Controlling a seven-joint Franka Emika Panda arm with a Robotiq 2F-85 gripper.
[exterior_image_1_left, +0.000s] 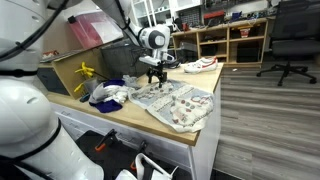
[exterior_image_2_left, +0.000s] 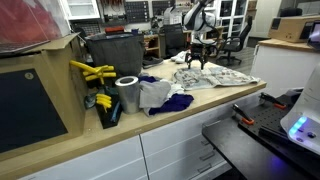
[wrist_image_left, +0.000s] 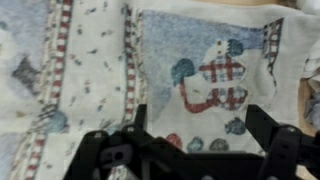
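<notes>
Gripper (exterior_image_1_left: 153, 76) with jaws apart over a printed cloth (exterior_image_1_left: 181, 103)
In both exterior views the gripper hangs just above the cloth, which lies spread on the wooden counter (exterior_image_1_left: 125, 112); whether the tips touch it I cannot tell. In the wrist view the fingers (wrist_image_left: 138, 118) stand wide, a snowman print (wrist_image_left: 212, 85) at 12 o'clock from them. In an exterior view a crumpled blue and white rag heap (exterior_image_1_left: 108, 94) lies at 9 o'clock of the cloth

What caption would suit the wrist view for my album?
Robot's open hand over a patterned cloth printed with a snowman-like figure.
</notes>
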